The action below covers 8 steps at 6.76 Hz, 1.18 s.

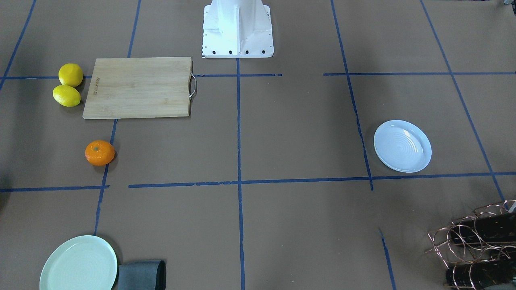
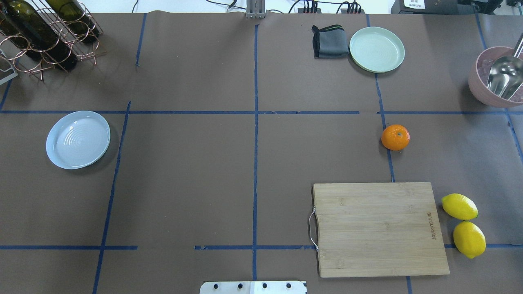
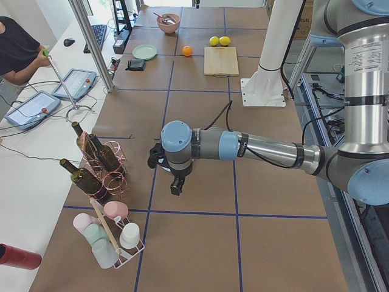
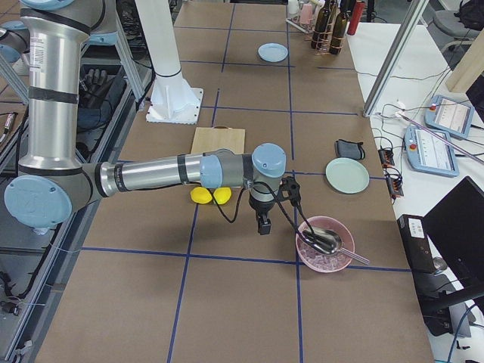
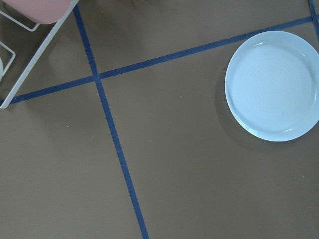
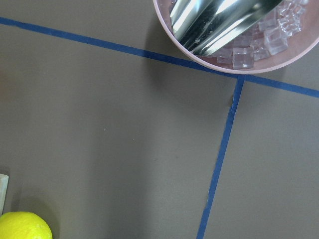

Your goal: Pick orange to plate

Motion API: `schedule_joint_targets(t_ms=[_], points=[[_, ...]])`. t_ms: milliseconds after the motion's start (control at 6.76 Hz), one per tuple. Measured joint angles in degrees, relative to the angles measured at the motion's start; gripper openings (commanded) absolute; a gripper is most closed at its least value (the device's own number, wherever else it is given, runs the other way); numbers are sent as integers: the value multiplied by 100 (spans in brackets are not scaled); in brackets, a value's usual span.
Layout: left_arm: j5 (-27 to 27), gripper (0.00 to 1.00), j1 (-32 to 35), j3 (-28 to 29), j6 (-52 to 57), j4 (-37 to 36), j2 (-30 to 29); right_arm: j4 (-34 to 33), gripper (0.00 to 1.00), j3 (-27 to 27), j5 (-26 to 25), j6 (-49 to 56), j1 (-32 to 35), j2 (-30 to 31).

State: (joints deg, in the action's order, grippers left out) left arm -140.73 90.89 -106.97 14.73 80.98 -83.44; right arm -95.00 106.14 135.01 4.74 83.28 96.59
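The orange (image 2: 395,137) rests on the brown table just beyond the cutting board's far edge, also seen in the front view (image 1: 99,152) and far off in the left side view (image 3: 187,51). On the opposite side lies the bluish-white plate (image 2: 78,139), empty (image 1: 402,146), and it fills the upper right of the left wrist view (image 5: 273,84). The left gripper (image 3: 176,185) hangs above the table near the bottle rack; it is open. The right gripper (image 4: 262,225) hovers beside the pink bowl, also open. Neither wrist view shows fingers.
A wooden cutting board (image 2: 378,228) lies near the robot base, with two lemons (image 2: 463,224) beside it. A mint-green plate (image 2: 376,49) and grey cloth (image 2: 330,41) sit at the far edge. A pink bowl (image 2: 482,87) holds ice and a metal scoop. A copper bottle rack (image 2: 45,36) stands far left.
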Motion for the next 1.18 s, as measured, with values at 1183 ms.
schedule_joint_targets(t_ms=[1183], points=[[-881, 100, -801, 166, -379, 600, -24, 42, 100, -166, 70, -5, -4, 11]])
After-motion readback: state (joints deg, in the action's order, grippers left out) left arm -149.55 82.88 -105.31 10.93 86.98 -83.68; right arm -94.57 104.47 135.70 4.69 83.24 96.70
